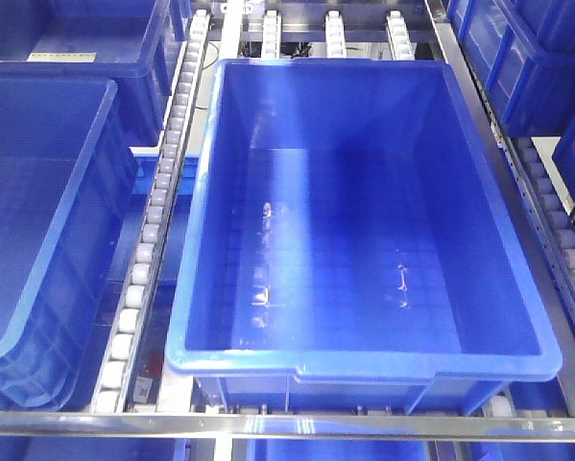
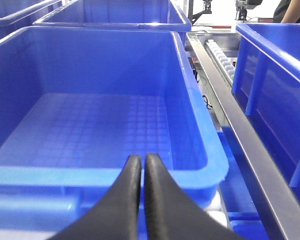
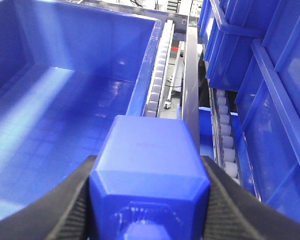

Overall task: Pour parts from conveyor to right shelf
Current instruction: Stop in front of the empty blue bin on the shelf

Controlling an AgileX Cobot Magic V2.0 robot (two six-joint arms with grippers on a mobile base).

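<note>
blue part (image 3: 148, 165), clamped in right gripper (image 3: 150, 200), shows only wrist-side.

Left claw (image 2: 142, 160) closed, right (image 3: 148, 172) around block (image 3: 147, 142)

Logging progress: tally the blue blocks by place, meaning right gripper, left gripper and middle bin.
blue block in right gripper: 1
In left gripper: 0
In middle bin: 0
Total: 1
</note>
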